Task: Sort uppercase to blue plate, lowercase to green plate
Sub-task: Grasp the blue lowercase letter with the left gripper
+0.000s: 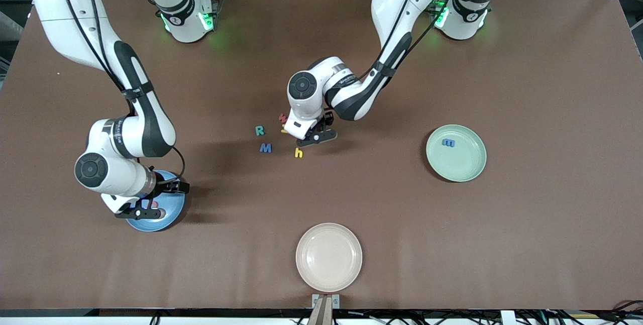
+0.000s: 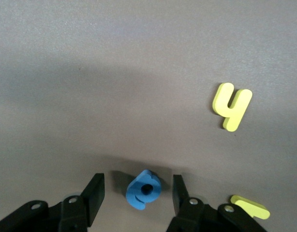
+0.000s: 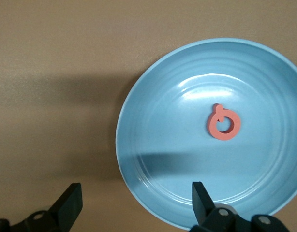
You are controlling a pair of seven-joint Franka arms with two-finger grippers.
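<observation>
My left gripper (image 1: 314, 136) (image 2: 138, 184) is low over the letter cluster at mid-table. Its jaws are open around a small blue lowercase letter (image 2: 144, 189), with a gap on each side. Close by lie a yellow h (image 1: 299, 152) (image 2: 231, 106), a teal R (image 1: 259, 130), a blue M (image 1: 265, 148), a red w (image 1: 283, 118) and a partly hidden yellow letter (image 2: 250, 207). My right gripper (image 1: 148, 208) (image 3: 136, 203) hangs open and empty over the rim of the blue plate (image 1: 150, 227) (image 3: 153, 159), where a red Q (image 3: 224, 123) lies. The green plate (image 1: 469, 167) holds a blue m (image 1: 448, 142).
A beige plate (image 1: 329, 257) stands near the table edge closest to the front camera, with nothing in it. The brown table top (image 1: 527, 89) stretches bare around the green plate toward the left arm's end.
</observation>
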